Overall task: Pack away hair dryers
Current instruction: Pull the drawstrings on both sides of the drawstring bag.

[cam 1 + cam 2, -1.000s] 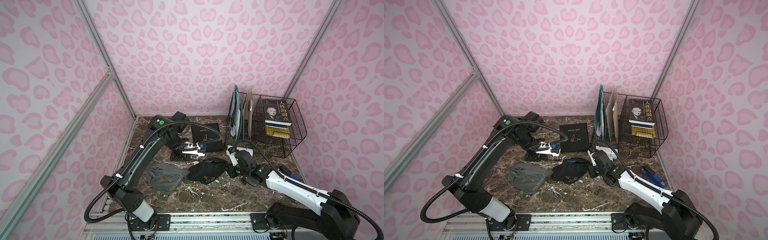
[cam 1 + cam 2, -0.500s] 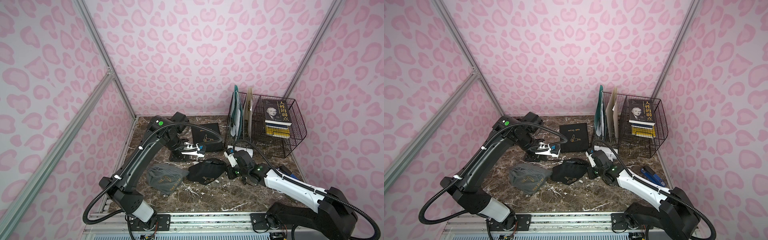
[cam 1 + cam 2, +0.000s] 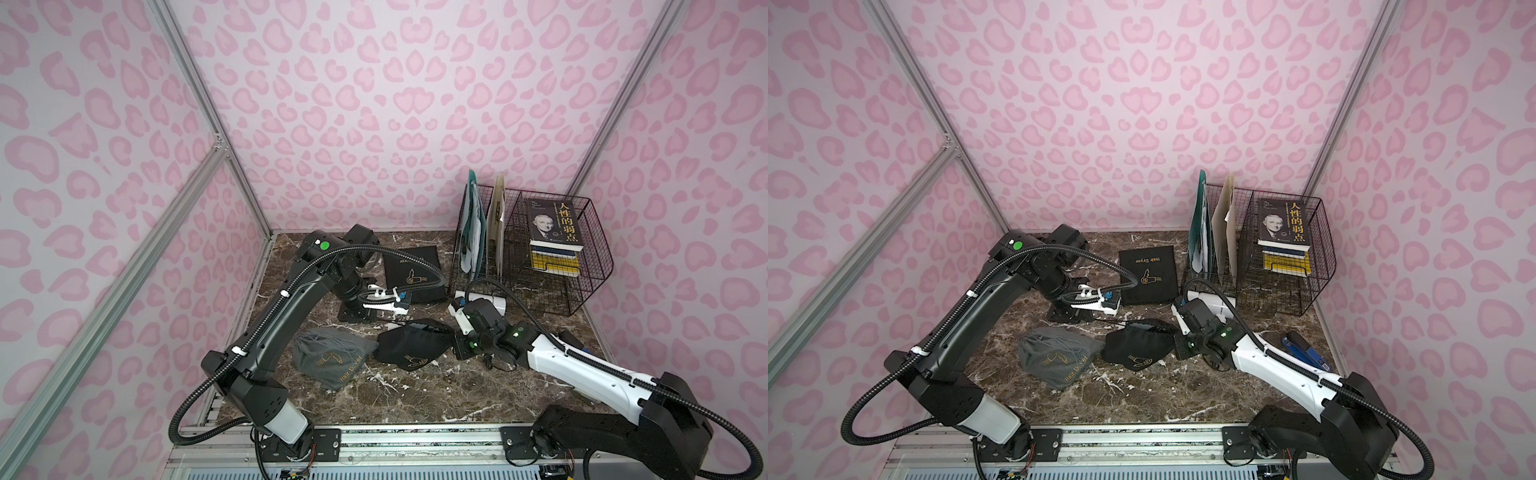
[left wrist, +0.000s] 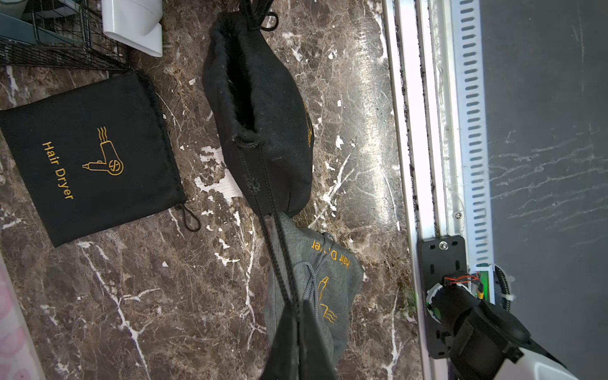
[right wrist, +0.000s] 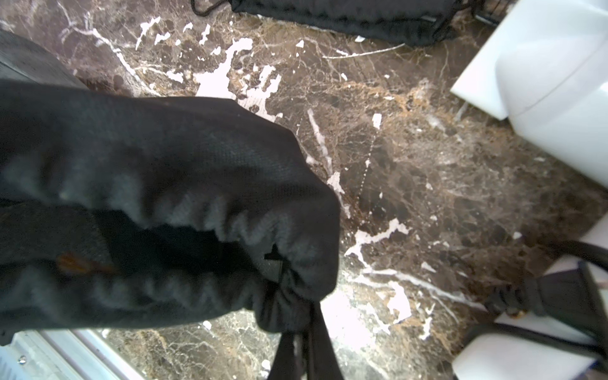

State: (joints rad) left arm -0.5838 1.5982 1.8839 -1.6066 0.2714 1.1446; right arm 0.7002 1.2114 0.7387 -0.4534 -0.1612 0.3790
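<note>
A bulging black pouch (image 3: 411, 345) (image 3: 1138, 345) lies mid-table with its mouth gathered; what is inside is hidden. My left gripper (image 4: 297, 307) (image 3: 376, 320) is shut on the pouch's black drawstring (image 4: 263, 204), which runs taut from the pouch (image 4: 263, 115). At the opposite end my right gripper (image 5: 302, 332) (image 3: 452, 337) is shut on the bunched rim of the pouch (image 5: 148, 164). A white hair dryer (image 3: 484, 300) (image 3: 1210, 300) (image 4: 135, 23) (image 5: 552, 82) lies beside the wire basket, behind the right wrist.
A filled grey pouch (image 3: 328, 359) (image 4: 329, 279) lies left of the black one. A flat black "Hair Dryer" pouch (image 3: 413, 272) (image 4: 92, 158) sits behind. A wire basket (image 3: 590, 286) with books and folders stands back right. A blue tool (image 3: 1304, 349) lies at the right edge.
My right gripper has closed on the black pouch's rim, staying almost in place. The left arm holds the drawstring as before.
</note>
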